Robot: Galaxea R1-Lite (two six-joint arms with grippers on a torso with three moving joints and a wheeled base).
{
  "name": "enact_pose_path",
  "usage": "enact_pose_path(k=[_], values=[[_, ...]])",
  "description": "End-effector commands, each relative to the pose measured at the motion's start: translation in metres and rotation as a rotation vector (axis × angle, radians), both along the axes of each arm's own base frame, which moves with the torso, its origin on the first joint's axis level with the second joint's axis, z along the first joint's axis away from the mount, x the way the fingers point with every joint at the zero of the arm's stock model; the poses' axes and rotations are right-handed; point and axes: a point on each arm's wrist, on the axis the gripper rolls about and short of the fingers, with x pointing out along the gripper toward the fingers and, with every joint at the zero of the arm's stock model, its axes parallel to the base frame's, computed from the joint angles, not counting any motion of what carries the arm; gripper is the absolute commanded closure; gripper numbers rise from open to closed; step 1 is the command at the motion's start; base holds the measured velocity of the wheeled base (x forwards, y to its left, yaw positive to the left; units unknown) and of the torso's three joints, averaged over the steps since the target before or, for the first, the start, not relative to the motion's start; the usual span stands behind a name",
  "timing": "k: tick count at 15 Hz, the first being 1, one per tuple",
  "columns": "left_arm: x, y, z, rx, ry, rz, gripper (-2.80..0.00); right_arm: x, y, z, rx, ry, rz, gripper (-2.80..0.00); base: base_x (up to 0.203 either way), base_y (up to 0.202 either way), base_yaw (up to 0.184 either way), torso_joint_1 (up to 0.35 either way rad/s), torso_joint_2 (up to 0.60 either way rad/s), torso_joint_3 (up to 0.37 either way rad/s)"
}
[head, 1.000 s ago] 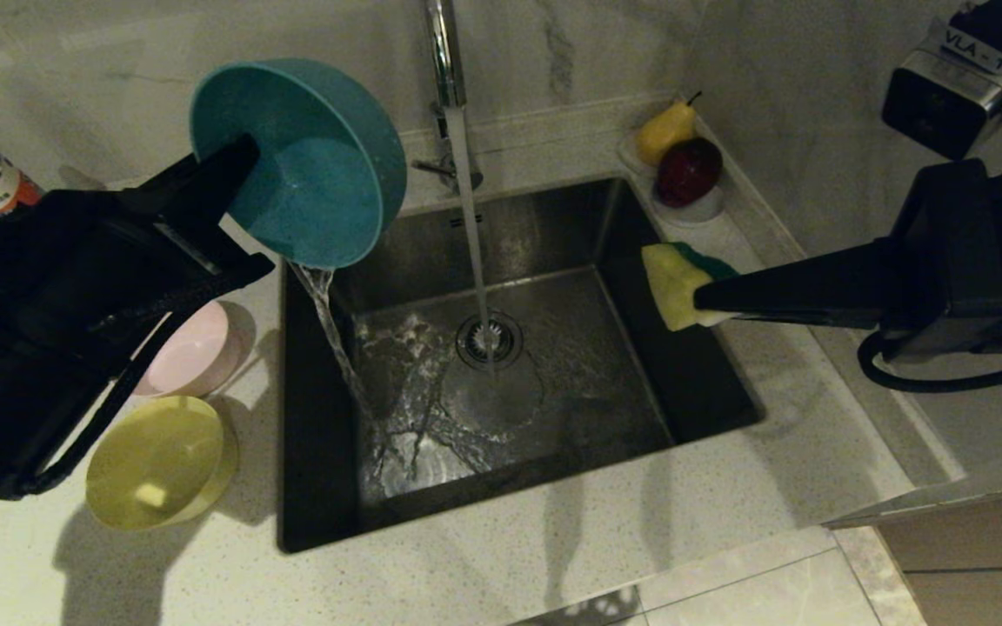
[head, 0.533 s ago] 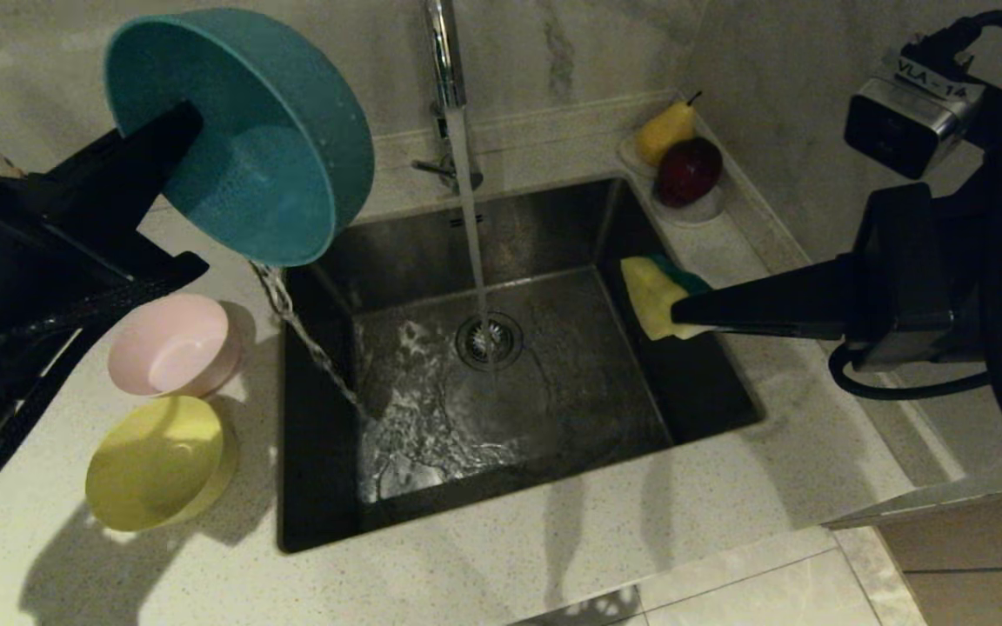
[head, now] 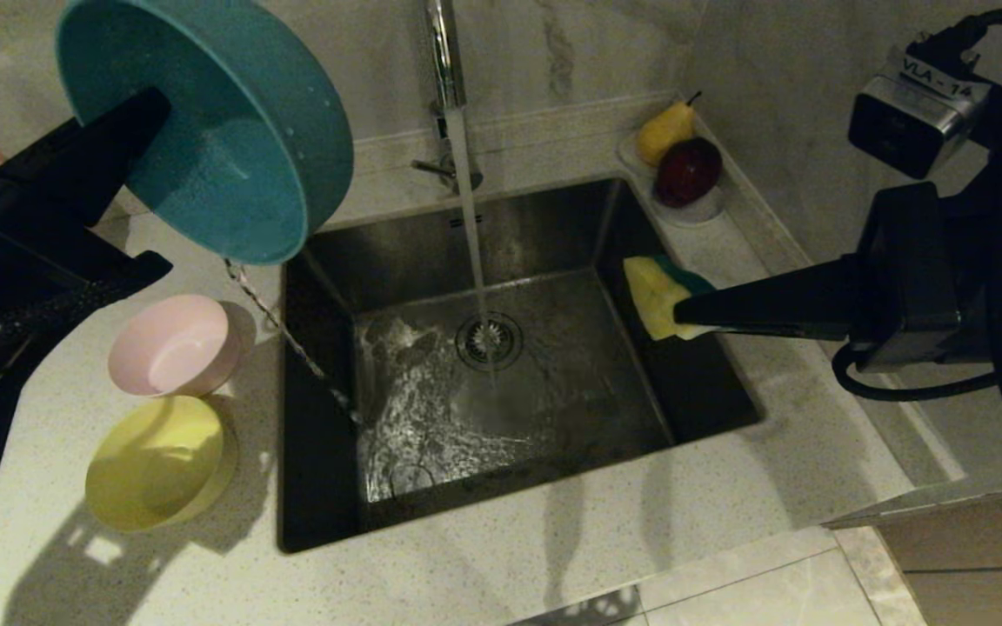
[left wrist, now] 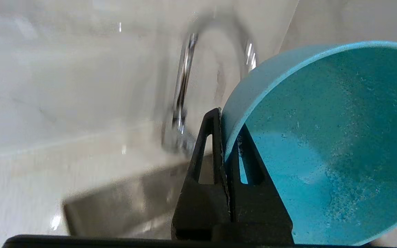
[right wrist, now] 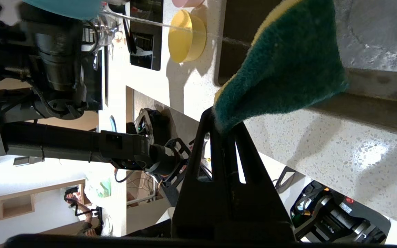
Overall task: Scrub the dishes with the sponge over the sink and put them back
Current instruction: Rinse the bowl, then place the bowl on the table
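Between the left fingers (left wrist: 224,144), the blue bowl's (head: 205,130) rim sits pinched.

A pale speckled stone bench (head: 510,565) carries everything, with a square steel sink (head: 501,513) set into its middle. On the left of the sink two bowls rest directly on the bench: a pink bowl (head: 172,344) farther back and a yellow bowl (head: 157,462) nearer, just beside each other. At the far right corner, against the wall, a small white dish (head: 699,211) sits on the bench holding a yellow pear (head: 664,130) and a dark red apple (head: 689,170).
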Motion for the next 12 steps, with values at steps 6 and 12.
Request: enact_pose_path(k=[6,12], values=[[0.037,0.001,-0.048,0.149,0.565,0.197,0.0,-0.01,-0.018,0.001,0.01,-0.007,-0.044,0.0,0.0,0.0,0.0,0.0,0.0,0.0],[0.062,0.031,-0.029,-0.063,0.859,0.513,0.0,-0.017,-0.025,0.002,0.013,-0.015,-0.056,0.0,0.0,0.0,0.0,0.0,0.0,0.0]])
